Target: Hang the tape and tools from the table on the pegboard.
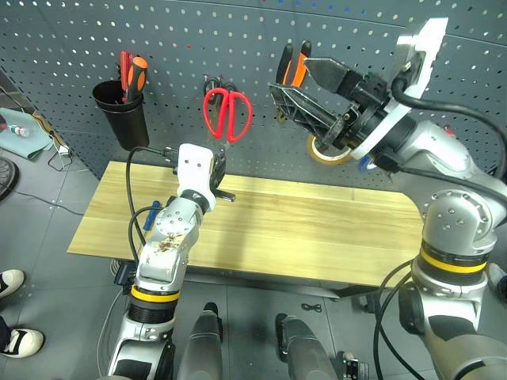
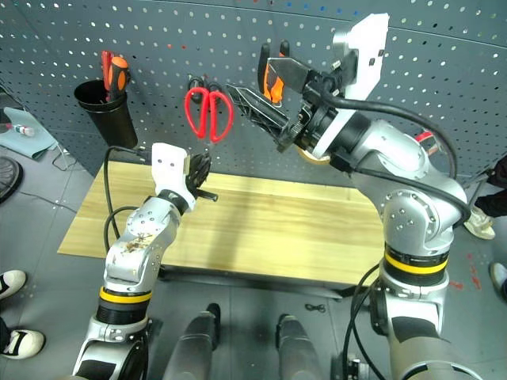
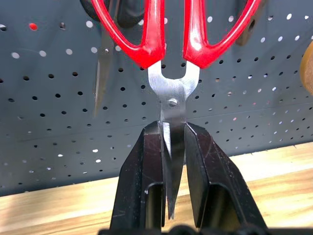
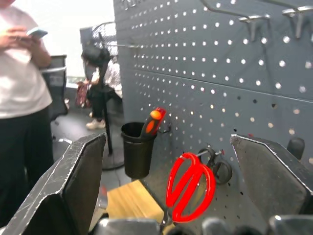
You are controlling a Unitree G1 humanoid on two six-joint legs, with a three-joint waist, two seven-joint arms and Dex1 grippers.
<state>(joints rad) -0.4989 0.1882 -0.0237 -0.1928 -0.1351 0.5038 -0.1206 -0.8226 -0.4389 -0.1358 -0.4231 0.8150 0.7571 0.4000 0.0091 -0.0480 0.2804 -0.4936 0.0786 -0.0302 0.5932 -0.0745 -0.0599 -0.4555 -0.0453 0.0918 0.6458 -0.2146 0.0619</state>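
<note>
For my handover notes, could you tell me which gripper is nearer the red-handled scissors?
Left. The left gripper is shut on the red-handled scissors; the right gripper hangs open near the pliers.

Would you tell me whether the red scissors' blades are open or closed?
Closed: the red-handled scissors hang with blades together, pinched between the left gripper fingers.

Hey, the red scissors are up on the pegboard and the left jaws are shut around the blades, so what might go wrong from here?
1. The left gripper grips the red scissors by the blades; pulling back before opening could drag the handles off their hook.
2. Small black scissors hang right beside them and might get knocked.
3. The open right gripper hovers near the pliers and tape; a swing could dislodge either.
</note>
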